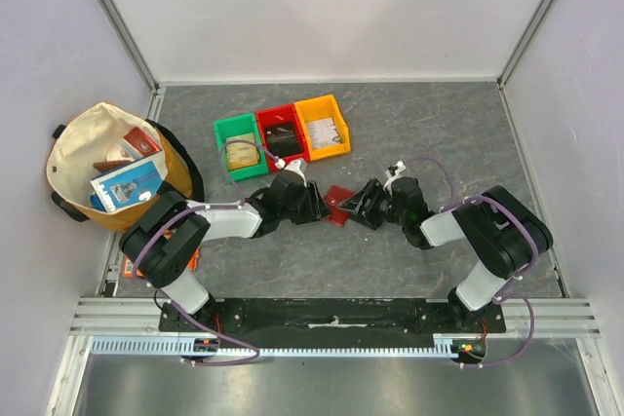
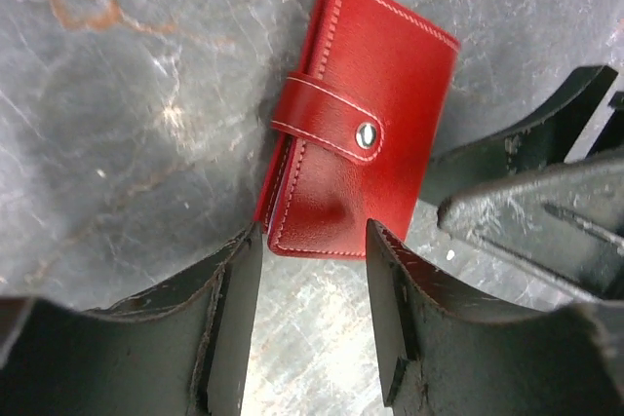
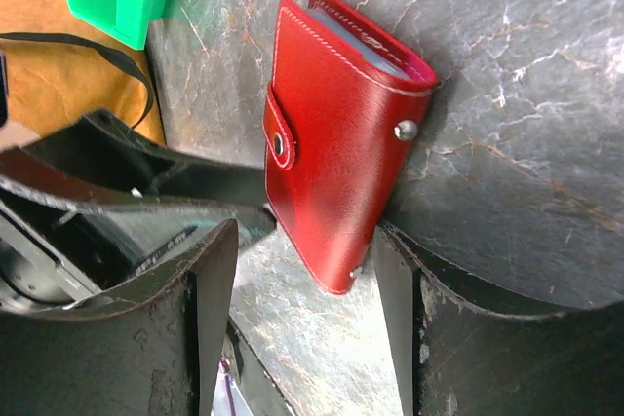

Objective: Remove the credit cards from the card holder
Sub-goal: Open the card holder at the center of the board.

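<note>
Two grippers, left (image 2: 312,265) and right (image 3: 307,260), are hovering spread on the near side of the red bin (image 1: 282,133), where the closed card holder (image 1: 338,204) is lying flat, unpinched. A one-sided push is likely risking skidding its slick cover away.

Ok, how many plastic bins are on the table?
3, beyond the card holder: green bin at left, red bin in the middle, yellow bin at right. None seems hidden.
</note>
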Controlling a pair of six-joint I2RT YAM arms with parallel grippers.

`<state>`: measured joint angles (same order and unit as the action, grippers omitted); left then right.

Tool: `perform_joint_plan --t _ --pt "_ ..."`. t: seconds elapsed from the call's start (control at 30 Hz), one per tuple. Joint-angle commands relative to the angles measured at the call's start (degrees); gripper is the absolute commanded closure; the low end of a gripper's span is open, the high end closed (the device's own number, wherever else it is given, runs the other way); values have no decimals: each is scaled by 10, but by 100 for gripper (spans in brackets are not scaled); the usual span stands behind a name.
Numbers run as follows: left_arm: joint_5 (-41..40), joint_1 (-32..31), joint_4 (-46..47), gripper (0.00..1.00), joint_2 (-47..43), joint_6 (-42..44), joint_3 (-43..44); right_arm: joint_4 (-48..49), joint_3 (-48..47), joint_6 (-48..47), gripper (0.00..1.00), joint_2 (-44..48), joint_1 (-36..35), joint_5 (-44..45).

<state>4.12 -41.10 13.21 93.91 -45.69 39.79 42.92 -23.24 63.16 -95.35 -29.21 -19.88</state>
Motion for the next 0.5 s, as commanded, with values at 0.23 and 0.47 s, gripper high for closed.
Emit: perform_joint_plan --t 0.23,0.47 --pt "-39 -54 14 48 -48 -73 -42 -180 -43 -100 48 -19 -1 66" --pt "-72 -54 -30 46 -65 -47 -25 -205 -63 -149 79 -22 -1 60"
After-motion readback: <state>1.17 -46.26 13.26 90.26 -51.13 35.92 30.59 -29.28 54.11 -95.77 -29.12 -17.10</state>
